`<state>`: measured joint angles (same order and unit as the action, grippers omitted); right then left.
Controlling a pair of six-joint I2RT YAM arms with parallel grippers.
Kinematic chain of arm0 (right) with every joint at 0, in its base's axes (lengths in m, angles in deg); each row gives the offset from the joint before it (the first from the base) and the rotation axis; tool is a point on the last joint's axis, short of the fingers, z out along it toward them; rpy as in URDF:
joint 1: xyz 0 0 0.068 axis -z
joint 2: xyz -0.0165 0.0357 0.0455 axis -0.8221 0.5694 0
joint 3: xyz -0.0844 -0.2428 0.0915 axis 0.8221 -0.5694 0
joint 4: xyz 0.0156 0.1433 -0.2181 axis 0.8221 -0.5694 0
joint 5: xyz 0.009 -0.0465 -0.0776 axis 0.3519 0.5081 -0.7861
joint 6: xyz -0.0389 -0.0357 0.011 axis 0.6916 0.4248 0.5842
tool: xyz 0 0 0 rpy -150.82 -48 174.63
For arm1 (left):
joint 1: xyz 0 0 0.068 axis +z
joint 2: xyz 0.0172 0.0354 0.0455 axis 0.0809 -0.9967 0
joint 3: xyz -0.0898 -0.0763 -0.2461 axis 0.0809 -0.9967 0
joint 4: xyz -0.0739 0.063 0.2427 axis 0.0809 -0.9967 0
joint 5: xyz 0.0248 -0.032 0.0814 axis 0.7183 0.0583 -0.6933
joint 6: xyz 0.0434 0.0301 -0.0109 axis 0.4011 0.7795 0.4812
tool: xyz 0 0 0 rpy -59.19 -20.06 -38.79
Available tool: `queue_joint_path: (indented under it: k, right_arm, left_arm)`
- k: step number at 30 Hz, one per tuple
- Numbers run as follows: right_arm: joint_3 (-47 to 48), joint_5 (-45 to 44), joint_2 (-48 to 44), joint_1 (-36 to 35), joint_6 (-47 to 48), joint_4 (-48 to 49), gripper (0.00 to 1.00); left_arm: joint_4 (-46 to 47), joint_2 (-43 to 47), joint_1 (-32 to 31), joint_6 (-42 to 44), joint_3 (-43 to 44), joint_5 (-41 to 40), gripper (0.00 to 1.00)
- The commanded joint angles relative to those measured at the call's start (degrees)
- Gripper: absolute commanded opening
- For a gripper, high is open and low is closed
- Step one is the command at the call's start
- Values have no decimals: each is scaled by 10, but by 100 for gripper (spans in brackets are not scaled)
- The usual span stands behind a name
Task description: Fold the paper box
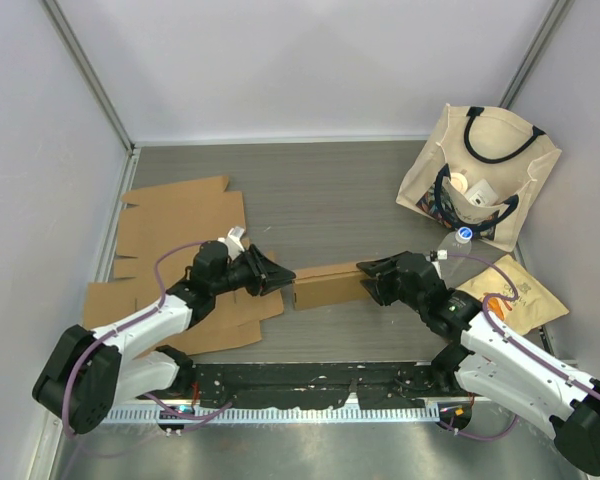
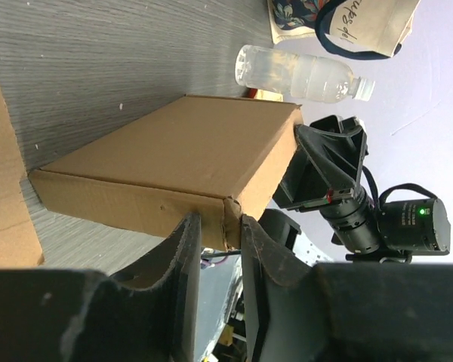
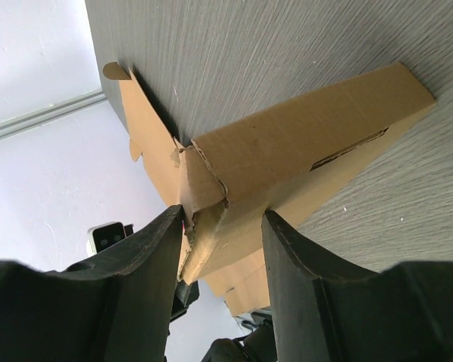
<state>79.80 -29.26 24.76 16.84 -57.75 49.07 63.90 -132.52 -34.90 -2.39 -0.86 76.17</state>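
Grey wood-grain table (image 1: 330, 190) fills the floor of a pale-walled enclosure, and everything on it is arranged around one working spot in the middle. Flat cardboard sheets (image 1: 180, 230), die-cut and unfolded, lie stacked along the left side, most likely the stock of blanks waiting their turn. A canvas tote bag (image 1: 480, 170) sits against the far right wall with a brown paper pouch (image 1: 515, 290) nearer the arms, both well apart from the work.

The paper box (image 1: 328, 285) lies between the two arms near the table's front edge, already a shallow closed-looking slab, long axis running left to right. It is held from both ends, which seems meant to stop it sliding while an end is finished. A clear water bottle (image 2: 302, 75) stands upright to the right of the box, beside the right arm.

The right gripper (image 1: 365, 280) has its fingers set wide across the box's right end, pressing on either side of a creased, slightly torn end flap, apparently bracing it. The left gripper (image 2: 215, 222) is pinched narrowly on the near corner of the left end wall, with the cardboard edge between its fingers, a hold suited to tucking or squaring that corner
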Motion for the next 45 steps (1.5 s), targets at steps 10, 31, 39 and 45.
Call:
queue_joint_path:
  k: [10,31,39,45]
  right_arm:
    - [3,11,-55,-1,227,-69,68]
    - [69,200,-101,131,497,-142,52]
    - [-12,205,-122,135,485,-112,35]
    - [-11,197,-136,135,481,-118,29]
  left_arm:
    - [-74,11,-16,126,36,-20,22]
    - [-153,27,-19,181,79,-37,29]
    - [-178,32,-19,198,113,-24,48]
    - [-233,42,-18,219,148,-31,55]
